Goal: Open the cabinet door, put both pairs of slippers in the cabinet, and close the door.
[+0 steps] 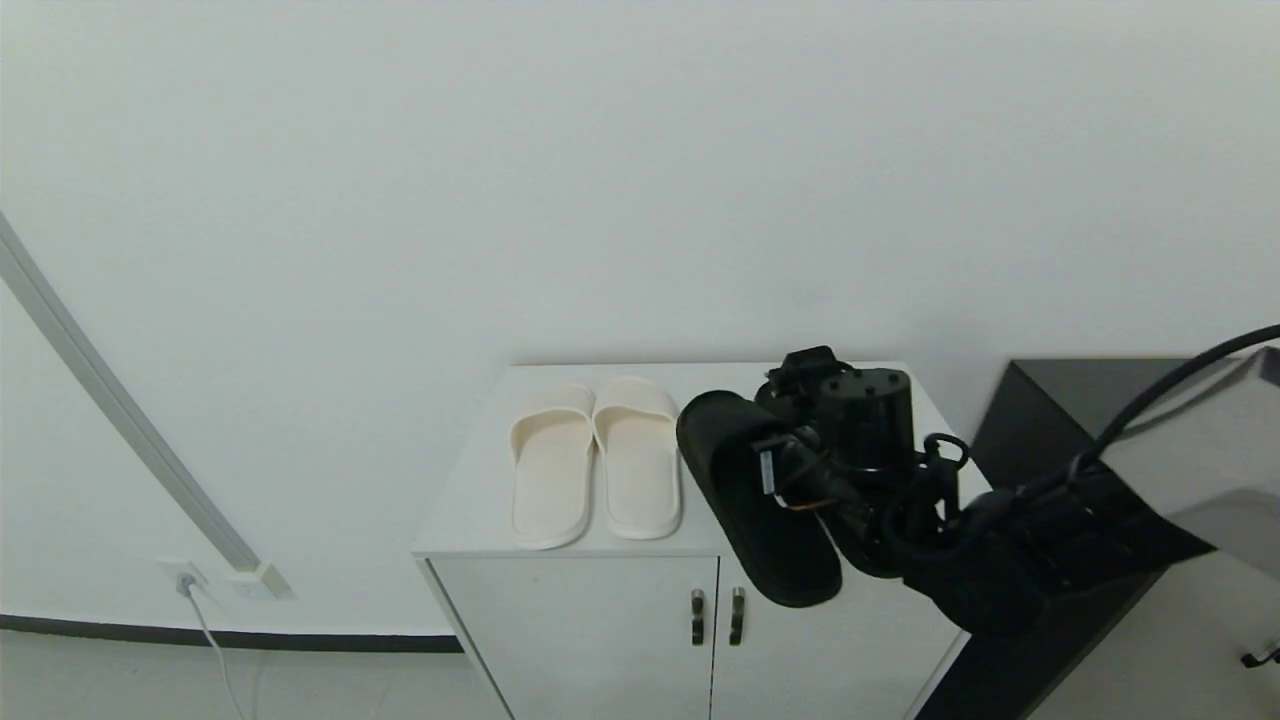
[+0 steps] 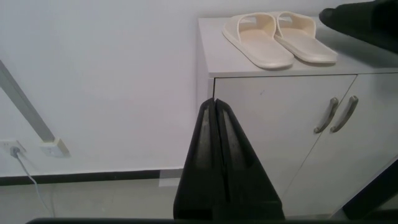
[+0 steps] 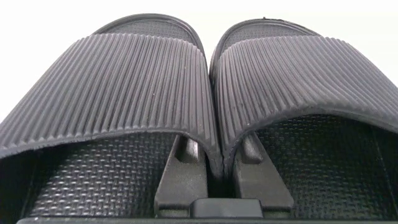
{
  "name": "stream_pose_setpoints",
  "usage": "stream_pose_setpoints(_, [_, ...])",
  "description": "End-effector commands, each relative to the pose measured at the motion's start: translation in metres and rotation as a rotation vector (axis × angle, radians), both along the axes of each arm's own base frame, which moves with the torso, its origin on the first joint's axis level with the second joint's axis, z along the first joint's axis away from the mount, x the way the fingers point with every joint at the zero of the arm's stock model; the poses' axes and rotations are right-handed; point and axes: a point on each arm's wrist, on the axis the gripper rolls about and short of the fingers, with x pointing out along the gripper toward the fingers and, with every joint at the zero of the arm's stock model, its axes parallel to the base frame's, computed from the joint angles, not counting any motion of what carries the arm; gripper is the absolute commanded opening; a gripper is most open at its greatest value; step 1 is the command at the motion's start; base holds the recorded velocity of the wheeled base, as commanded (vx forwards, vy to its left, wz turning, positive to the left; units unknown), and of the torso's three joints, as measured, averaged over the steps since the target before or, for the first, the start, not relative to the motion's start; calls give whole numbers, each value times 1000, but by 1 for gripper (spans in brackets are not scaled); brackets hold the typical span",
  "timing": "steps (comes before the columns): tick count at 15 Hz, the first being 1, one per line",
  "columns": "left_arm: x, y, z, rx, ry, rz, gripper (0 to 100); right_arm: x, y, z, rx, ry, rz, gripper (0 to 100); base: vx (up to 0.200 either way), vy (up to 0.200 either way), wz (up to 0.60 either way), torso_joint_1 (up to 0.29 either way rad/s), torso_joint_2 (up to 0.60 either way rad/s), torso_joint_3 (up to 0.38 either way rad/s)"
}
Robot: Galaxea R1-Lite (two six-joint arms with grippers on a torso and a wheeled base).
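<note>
Black slippers (image 1: pixel 760 500) are pinched in my right gripper (image 1: pixel 790 470), whose fingers (image 3: pixel 180 183) squeeze the two inner strap edges together. The pair overhangs the white cabinet's (image 1: pixel 470 505) front edge. Cream slippers (image 1: pixel 595 460) lie on top, and the cabinet doors (image 1: pixel 580 630) are closed. My left gripper (image 2: pixel 216 124), fingers pressed together, is held back from the cabinet, outside my head camera's view.

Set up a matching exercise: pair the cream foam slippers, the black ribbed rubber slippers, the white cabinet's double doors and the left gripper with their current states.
Things:
1. cream foam slippers
2. black ribbed rubber slippers
3. white cabinet double doors
4. left gripper

States:
A. shut, holding nothing
B. pinched together by the right gripper
C. closed, handles side by side
D. lying side by side on the cabinet top

Pairs: 1-D, 2-B, 3-C, 4-A
</note>
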Motion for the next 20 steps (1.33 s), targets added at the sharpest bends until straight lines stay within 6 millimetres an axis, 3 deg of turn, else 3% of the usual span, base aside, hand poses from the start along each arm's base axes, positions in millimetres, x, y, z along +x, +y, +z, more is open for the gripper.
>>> stream_pose_setpoints(1, [0,0,0,1,1,0,0,-66,-35,33,56,-40,254,0,0,0,0,0,0,0])
stream_pose_setpoints(4, [0,0,0,0,-1,0,0,-111,-60,43,88,8,549,0,0,0,0,0,0,0])
stream_pose_setpoints(6, [0,0,0,0,-1,0,0,-121,-66,44,77,72,634,0,0,0,0,0,0,0])
stream_pose_setpoints(11, [0,0,0,0,-1,0,0,-124,-67,37,70,119,683,0,0,0,0,0,0,0])
stream_pose_setpoints(18, [0,0,0,0,-1,0,0,-124,-67,30,26,121,694,0,-200,0,0,1,4,2])
stream_pose_setpoints(20, [0,0,0,0,-1,0,0,-124,-67,30,26,121,694,0,0,0,0,0,0,0])
